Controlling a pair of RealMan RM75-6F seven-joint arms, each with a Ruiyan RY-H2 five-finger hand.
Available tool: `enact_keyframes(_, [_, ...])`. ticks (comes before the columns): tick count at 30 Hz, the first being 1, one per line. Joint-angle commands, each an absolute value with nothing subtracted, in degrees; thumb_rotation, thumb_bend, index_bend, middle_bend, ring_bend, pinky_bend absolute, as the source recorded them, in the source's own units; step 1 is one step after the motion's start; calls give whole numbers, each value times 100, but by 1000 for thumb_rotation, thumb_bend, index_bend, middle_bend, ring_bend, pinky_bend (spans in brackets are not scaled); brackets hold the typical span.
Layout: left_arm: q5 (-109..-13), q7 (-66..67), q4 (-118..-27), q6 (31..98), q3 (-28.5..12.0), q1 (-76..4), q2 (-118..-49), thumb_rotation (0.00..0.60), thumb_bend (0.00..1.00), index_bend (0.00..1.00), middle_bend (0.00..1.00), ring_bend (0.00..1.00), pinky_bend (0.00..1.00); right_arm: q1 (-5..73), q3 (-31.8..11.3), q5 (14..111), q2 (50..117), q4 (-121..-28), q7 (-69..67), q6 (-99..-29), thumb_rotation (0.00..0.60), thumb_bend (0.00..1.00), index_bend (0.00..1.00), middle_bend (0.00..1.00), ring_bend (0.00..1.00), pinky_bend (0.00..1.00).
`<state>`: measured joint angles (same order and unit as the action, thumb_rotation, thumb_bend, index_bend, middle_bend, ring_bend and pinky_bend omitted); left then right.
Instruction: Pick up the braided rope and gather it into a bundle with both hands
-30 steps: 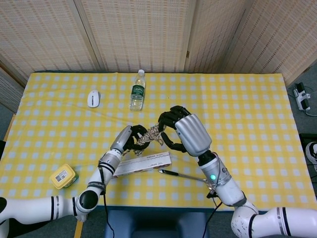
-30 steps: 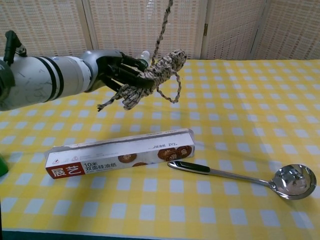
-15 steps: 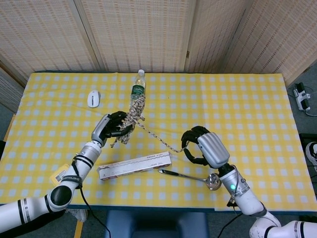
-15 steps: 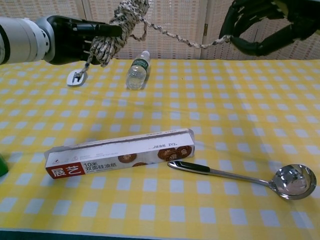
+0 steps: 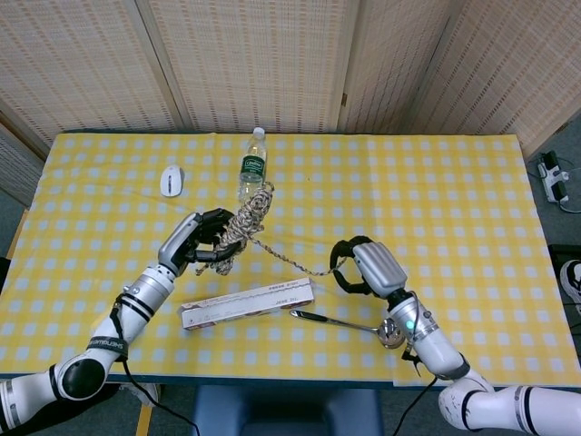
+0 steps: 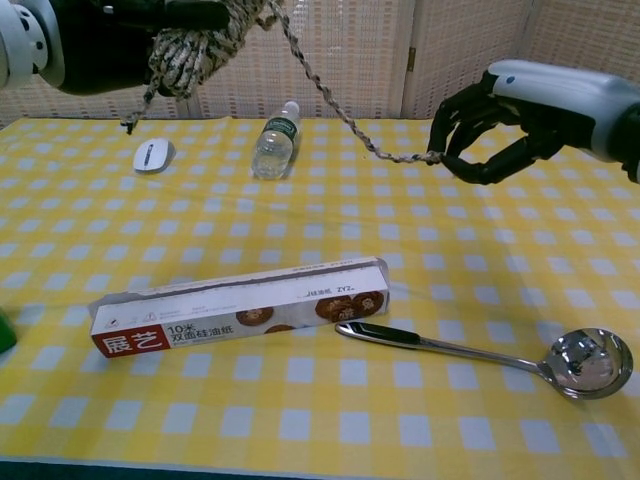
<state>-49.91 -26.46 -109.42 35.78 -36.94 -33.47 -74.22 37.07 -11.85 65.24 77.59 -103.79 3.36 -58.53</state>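
Above table | left hand [image 5: 195, 243] grips braided rope [image 5: 243, 221] bundle | right hand [image 5: 363, 268] pinching strand end, now lower

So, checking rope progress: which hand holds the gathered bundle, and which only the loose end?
The left hand grips the bundled braided rope; the right hand pinches only the single trailing strand.

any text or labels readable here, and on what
"展艺" in white on the red end of the long box
"10米 双面硅油纸" beside it on the same box
Water bottle label: too small to read
Yellow container label: blurred, unreadable
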Motion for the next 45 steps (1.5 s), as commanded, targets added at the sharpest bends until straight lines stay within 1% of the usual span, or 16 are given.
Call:
enact_keyframes(1, [-5587, -2660, -10978, 3511, -3482, -3336, -7362, 600, 594, 727, 737, 691, 807, 3986, -1527, 6026, 7907, -10263, 348, -5598, 600, 561, 770, 432, 377, 247])
enact_keyframes(6, [-6147, -2708, -10908, 3576, -3271, -3413, -7392, 600, 594, 735, 737, 691, 801, 4296, -1932, 5352, 8031, -10186, 464, -5507, 600, 561, 770, 436, 380, 253])
enact_keyframes(14, [-7096, -2821, -10836, 3662, -2899, -3554, -7375, 600, 594, 735, 737, 689, 795, 4817, -2370, 4586, 8227, -10153, 934, -5650, 600, 574, 770, 445, 393, 269])
enact_keyframes(17, [-7356, -2603, -10774, 3761, -2717, -3639, -7372, 600, 593, 736, 737, 688, 793, 4966, -2492, 4436, 8292, -10203, 1075, -5768, 600, 576, 770, 449, 399, 277])
enact_keyframes(20, [-7386, -2048, -10636, 3934, -2486, -3785, -7446, 600, 593, 736, 737, 688, 792, 5103, -2626, 4351, 8325, -10356, 1186, -5912, 600, 576, 770, 450, 399, 285])
enact_keyframes(25, [-6808, -980, -10447, 4188, -2228, -4049, -7613, 600, 594, 736, 737, 689, 792, 5129, -2713, 4427, 8253, -10760, 1184, -6086, 600, 576, 770, 458, 405, 313])
enact_keyframes(28, [-6313, -268, -10335, 4391, -2071, -4233, -7746, 600, 594, 737, 737, 691, 792, 5084, -2732, 4533, 8151, -11017, 1078, -6105, 600, 576, 770, 458, 407, 362])
enact_keyframes(35, [-5075, 1037, -10283, 5023, -1822, -4588, -8006, 600, 594, 738, 737, 694, 792, 4942, -2541, 4933, 7912, -11568, 1048, -6199, 600, 576, 770, 469, 420, 387])
enact_keyframes(40, [-4425, 1285, -10274, 5254, -1815, -4715, -8078, 600, 594, 739, 737, 698, 792, 4813, -2336, 5289, 7817, -11862, 992, -6260, 600, 576, 770, 477, 430, 405])
enact_keyframes(45, [-3731, 998, -10228, 5090, -1963, -4777, -7996, 600, 594, 742, 737, 704, 793, 4656, -2074, 5724, 7722, -12087, 903, -6275, 600, 583, 770, 479, 432, 406])
